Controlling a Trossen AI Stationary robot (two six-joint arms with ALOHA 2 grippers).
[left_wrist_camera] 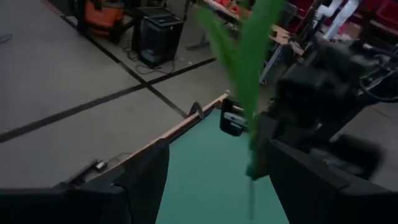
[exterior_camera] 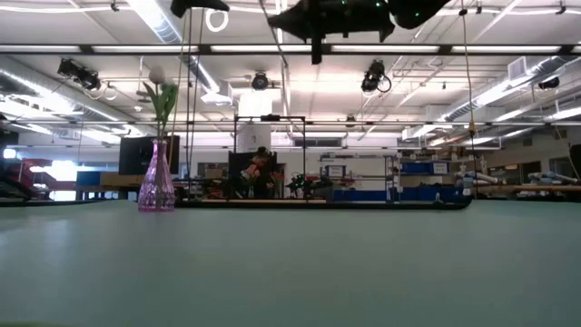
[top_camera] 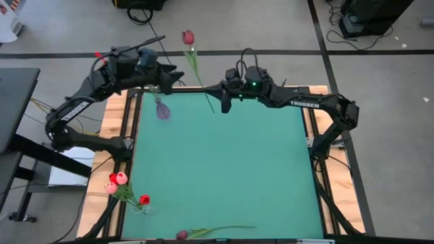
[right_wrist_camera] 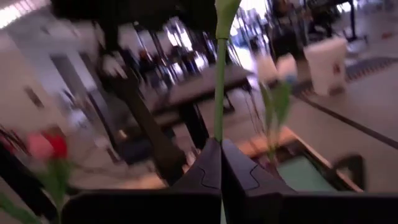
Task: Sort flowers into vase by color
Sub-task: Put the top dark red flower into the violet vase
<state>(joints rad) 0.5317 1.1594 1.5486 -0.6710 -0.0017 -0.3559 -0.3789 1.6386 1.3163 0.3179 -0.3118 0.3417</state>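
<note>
Here the right gripper [top_camera: 224,103] hangs high over the far edge of the table [top_camera: 224,169], its fingers pinched shut on the stem of a dark red tulip [top_camera: 188,37]. That stem runs from the gripper up and away beyond the table's far edge, head outermost, so its long axis is tilted, not plumb. The purple vase [top_camera: 162,110] stands on the table to the left of this gripper, near the far left corner, already holding a white flower [exterior_camera: 163,95]. The left gripper [top_camera: 163,78] hovers almost above that vase, fingers spread, nearer to it than the right. The other flowers [top_camera: 121,183] stand in a clear vase at the near left edge, with one more tulip [top_camera: 203,233] along the near edge.
</note>
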